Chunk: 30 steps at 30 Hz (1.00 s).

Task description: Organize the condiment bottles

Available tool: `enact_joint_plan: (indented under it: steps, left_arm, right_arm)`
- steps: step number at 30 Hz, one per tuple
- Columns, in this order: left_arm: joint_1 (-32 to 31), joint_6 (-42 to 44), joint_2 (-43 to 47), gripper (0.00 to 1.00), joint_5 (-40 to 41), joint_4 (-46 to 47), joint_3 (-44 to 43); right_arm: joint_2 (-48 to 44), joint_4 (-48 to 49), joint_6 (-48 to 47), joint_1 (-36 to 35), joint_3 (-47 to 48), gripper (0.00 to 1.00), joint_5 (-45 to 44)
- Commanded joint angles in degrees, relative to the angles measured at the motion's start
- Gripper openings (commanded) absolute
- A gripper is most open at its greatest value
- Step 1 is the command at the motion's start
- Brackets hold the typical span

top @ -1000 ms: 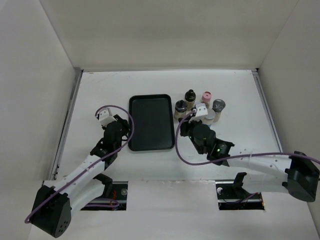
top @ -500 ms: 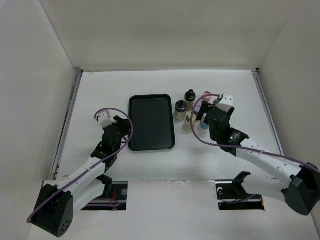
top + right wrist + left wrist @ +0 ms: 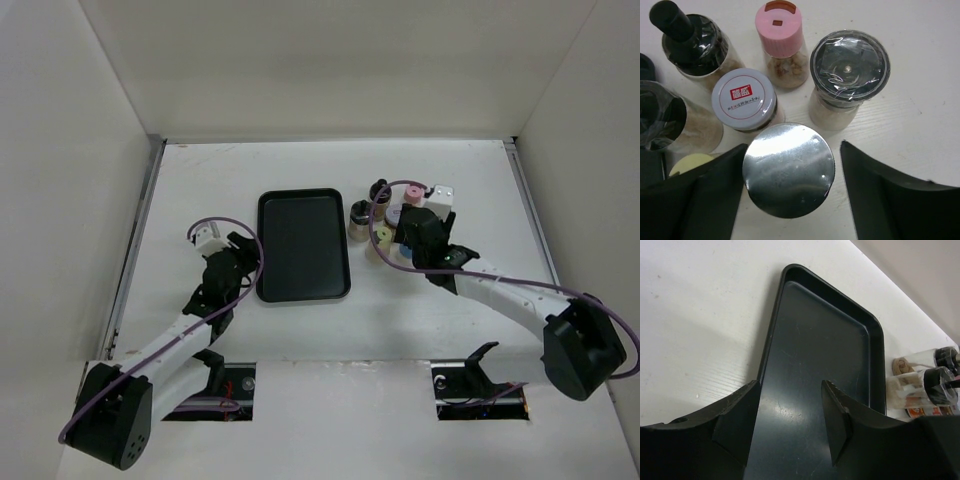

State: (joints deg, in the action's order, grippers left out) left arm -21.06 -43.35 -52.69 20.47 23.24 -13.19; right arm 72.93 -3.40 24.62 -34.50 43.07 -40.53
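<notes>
The right gripper (image 3: 792,146) has its jaws apart around a silver-capped jar (image 3: 788,172), which stands centred between the 2 fingers; contact cannot be told. The other condiment bottles (image 3: 360,218) crowd just beyond it, right of the black tray (image 3: 300,250). The left gripper (image 3: 790,390) hovers with jaws apart by the tray's left edge.

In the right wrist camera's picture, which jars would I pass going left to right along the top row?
Along that row: clear jar with a tall black cap → small jar with a pink flip cap → jar with a wide black plastic-wrapped lid.
</notes>
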Motion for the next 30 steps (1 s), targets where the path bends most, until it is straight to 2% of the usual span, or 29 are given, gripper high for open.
enact_joint_plan:
  steps: [1,3,5,12,17,19,23,26,30]
  left_arm:
    - [0.6,-0.8,0.7,0.5,-0.8,3.7,0.4]
    - [0.9,-0.9,0.5,0.5,-0.9,4.0,0.7]
    - [1.2,-1.2,0.7,0.5,-1.2,3.8,0.8]
    - [2.6,-3.0,0.9,0.5,-1.4,4.1,1.7]
    - [4.0,-3.8,2.2,0.5,-1.6,4.1,2.4]
    - [5.0,-4.7,2.8,0.49,-2.2,3.7,2.8]
    - [8.8,-7.3,5.7,0.49,-4.9,2.2,4.2]
    - [11.3,-8.5,7.0,0.49,-6.0,1.8,5.3]
    - [13.5,-10.0,6.6,0.49,-8.9,1.5,6.0]
  right_arm:
    - [-0.1,3.1,1.0,0.5,2.4,0.74,0.0]
    - [-1.7,3.2,1.0,0.4,1.8,0.61,-1.3]
    - [-4.4,3.4,0.7,0.3,1.1,0.54,-3.7]
    - [-16.8,-0.7,-2.9,-6.2,3.8,0.49,-13.4]
    - [-17.3,1.4,-7.3,-12.1,9.8,0.47,-13.6]
    - [-15.6,5.6,-9.8,-15.2,12.1,0.46,-11.1]
    - [-8.3,14.2,-11.1,-19.8,16.4,0.45,2.7]
    - [1.9,15.2,-10.1,-22.0,22.2,0.45,7.9]
    - [16.4,19.2,-11.9,-22.8,30.2,0.45,10.4]
